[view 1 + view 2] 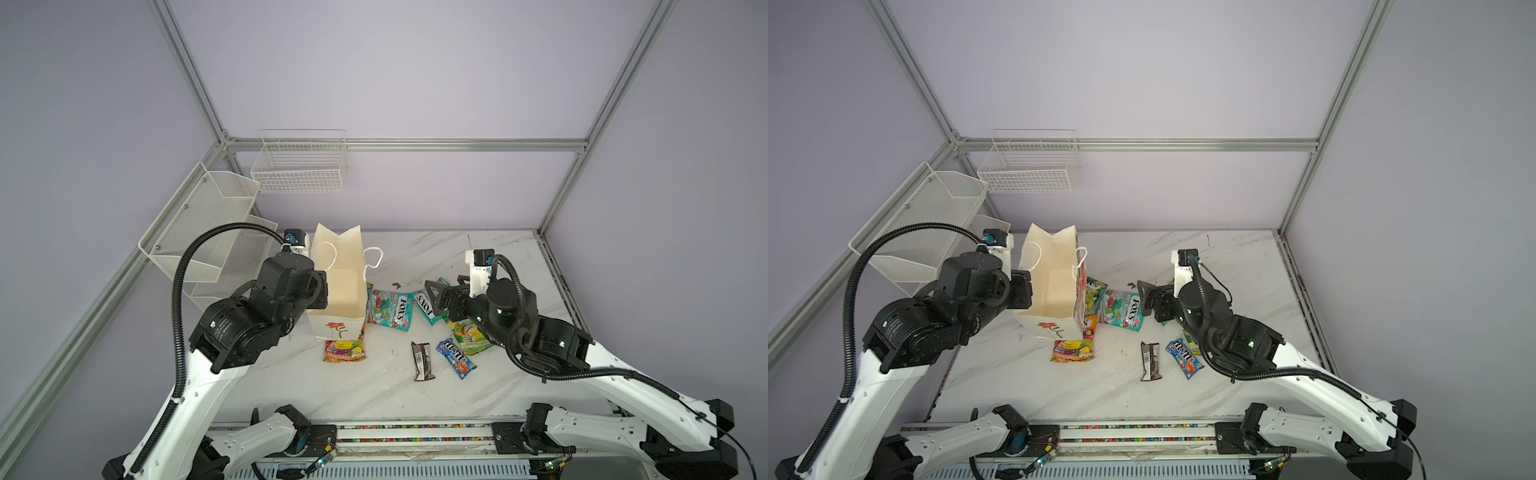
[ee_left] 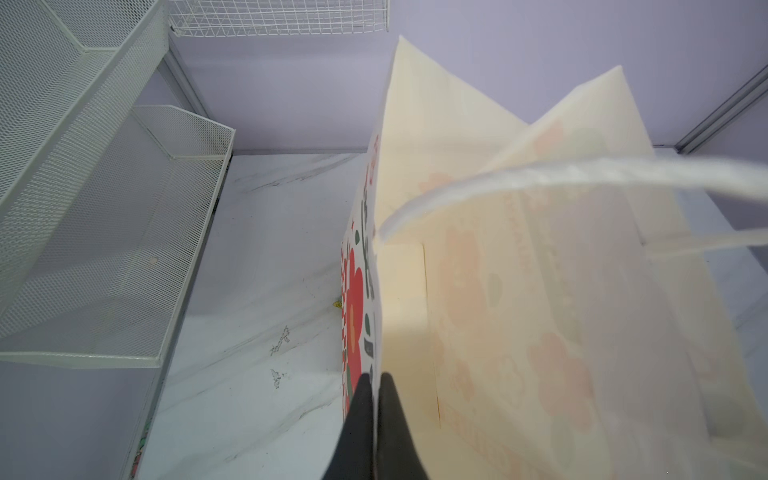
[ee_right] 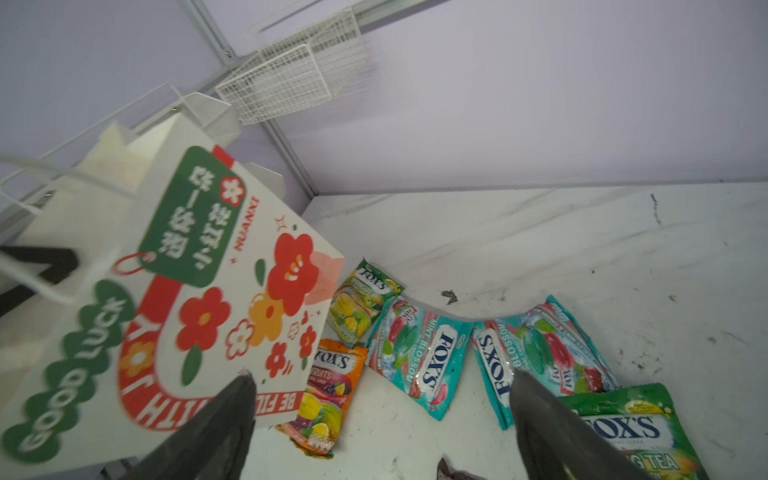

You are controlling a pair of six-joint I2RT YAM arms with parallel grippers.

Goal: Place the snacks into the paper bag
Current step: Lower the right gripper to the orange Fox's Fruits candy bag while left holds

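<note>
A cream paper bag (image 1: 337, 253) with red flower prints stands upright and open-mouthed near the left edge of a white marble table (image 1: 374, 395), its left wall pinched tight by the clenched left gripper (image 2: 376, 384). All the snacks lie on the table outside it: a green pouch (image 1: 1094, 296) and an orange-purple pouch (image 1: 345, 350) against the bag's base, a teal pouch (image 1: 388, 309) and a second teal pouch (image 1: 424, 308) mid-table, then a brown bar (image 1: 423, 360), a blue M&M's packet (image 1: 456, 358) and a second green pouch (image 1: 471, 337) toward the right edge. The right gripper (image 3: 382, 379) hangs over the teal pouches, jaws spread wide, grasping nothing.
</note>
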